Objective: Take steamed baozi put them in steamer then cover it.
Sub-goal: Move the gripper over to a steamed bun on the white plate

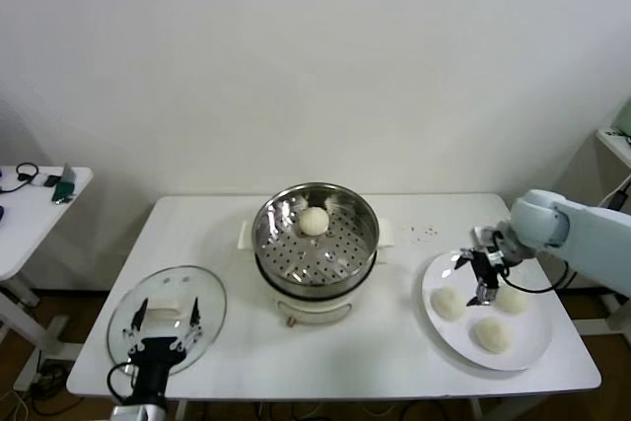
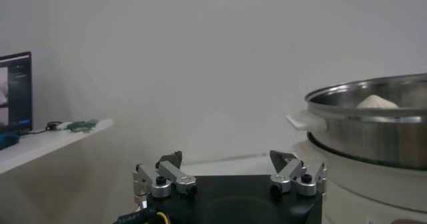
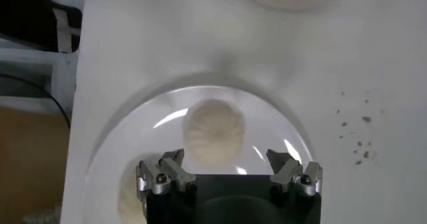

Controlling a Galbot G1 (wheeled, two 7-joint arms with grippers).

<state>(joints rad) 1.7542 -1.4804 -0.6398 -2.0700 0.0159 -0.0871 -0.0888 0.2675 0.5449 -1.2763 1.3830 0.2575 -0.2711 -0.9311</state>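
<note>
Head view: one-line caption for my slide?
Open right gripper hovers over round white plate of three cream-white buns.

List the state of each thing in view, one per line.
steamer: uncovered, one baozi inside
cover: flat on the table, off the steamer
plate: holds three baozi
right gripper: open, empty, over the plate
left gripper: open, empty, above the cover
</note>
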